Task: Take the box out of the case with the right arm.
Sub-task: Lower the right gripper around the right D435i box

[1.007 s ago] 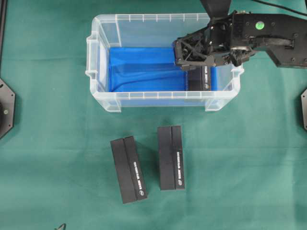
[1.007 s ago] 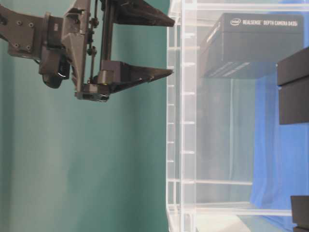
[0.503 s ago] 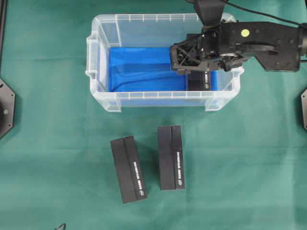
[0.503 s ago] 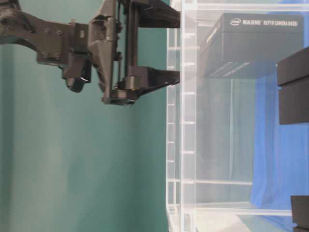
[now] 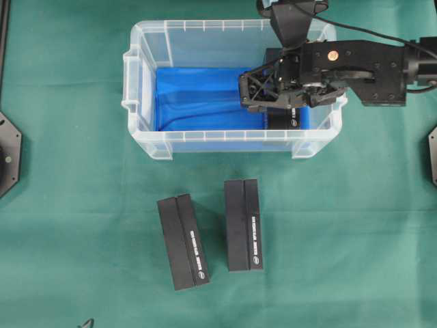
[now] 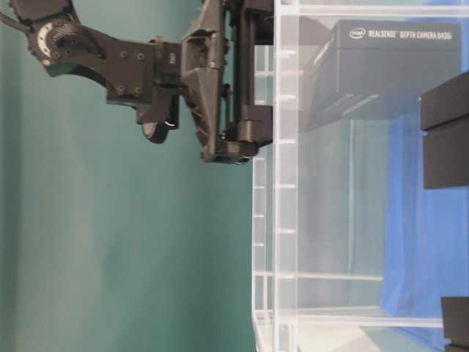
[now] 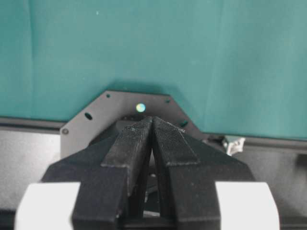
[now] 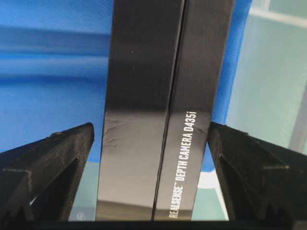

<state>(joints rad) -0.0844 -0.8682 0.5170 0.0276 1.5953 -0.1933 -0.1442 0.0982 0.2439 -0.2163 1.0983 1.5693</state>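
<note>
Right gripper [image 8: 152, 177] spread wide, box [image 8: 158, 105] centred between its jaws: lower squarely inside the case [image 5: 147, 140], then pinch.

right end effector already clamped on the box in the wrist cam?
No. The right end effector is open, its fingers standing clear on either side of the box.

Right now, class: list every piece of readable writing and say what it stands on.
"REALSENSE DEPTH CAMERA D435i": side of the box in the case.
"intel REALSENSE DEPTH CAMERA D435i": the same box, table-level view.
White print on two boxes on the cloth: too small to read.
</note>
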